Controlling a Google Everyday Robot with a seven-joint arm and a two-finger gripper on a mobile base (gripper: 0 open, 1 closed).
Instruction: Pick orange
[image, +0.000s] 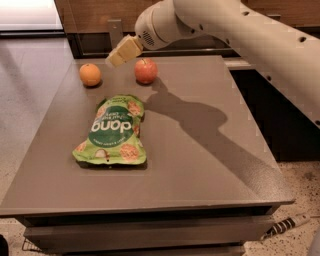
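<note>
Camera view looks down on a grey bench (210, 165) that fills most of the scene, its top flat and matte, with speckled floor (305, 182) to its right. Next in size, the robot's cream arm (240, 25) comes in from the upper right and reaches across the far edge of the bench, casting a broad dark shadow (200, 125) over the middle of the top. A green bag (112, 131) lies flat at the left-centre of the bench, its long axis running from near to far, its printed lettering upside down from this side. The hand (116, 58) hangs above the far left part of the bench, angled down and to the left, between the two fruits and apart from both; whether it is wide or narrow I cannot tell, and it holds nothing. A reddish apple (146, 70) stands near the far edge, just right of the hand. The orange (90, 74), the smallest thing here, sits on the bench in the far left corner, to the left of the hand and the apple and beyond the bag, touching none of them; it is round, so no long axis shows, and which way it points cannot be told.
</note>
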